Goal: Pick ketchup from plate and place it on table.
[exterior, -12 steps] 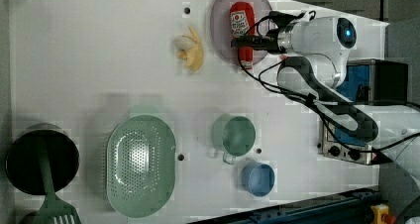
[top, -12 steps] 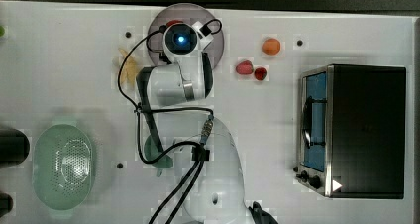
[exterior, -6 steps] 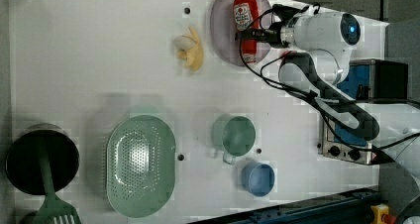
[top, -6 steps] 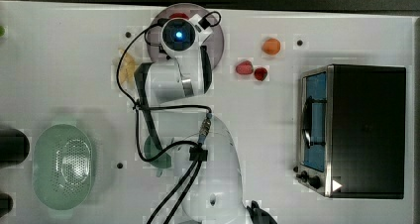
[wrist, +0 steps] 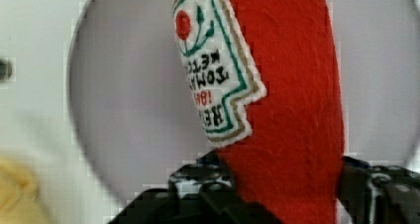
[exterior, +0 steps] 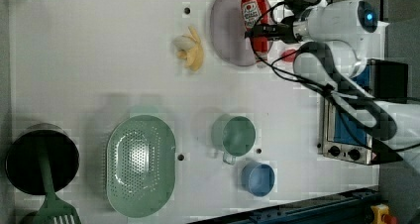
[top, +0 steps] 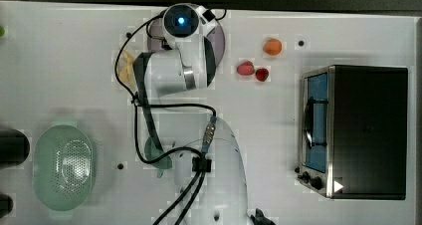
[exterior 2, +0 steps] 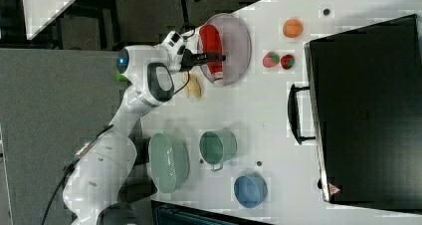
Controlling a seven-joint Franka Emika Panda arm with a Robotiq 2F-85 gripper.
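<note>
Light was bright and even across the white table (top: 59, 60), most likely from overhead, with no hard glare. Soft grey shadows lay beside the green colander (exterior: 141, 164) and the green cup (exterior: 235, 135), falling toward the left view's left. Blocky compression speckle ringed object edges in the top, left and right views. The dark oven (exterior 2: 368, 110) in the right view kept almost no surface detail. In the wrist view the ketchup (wrist: 282, 85) label read sharply, while a yellow object (wrist: 17, 194) was blurred.

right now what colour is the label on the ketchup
White with a red emblem, green and tan edging, on the red ketchup; clearest in the wrist view.
</note>
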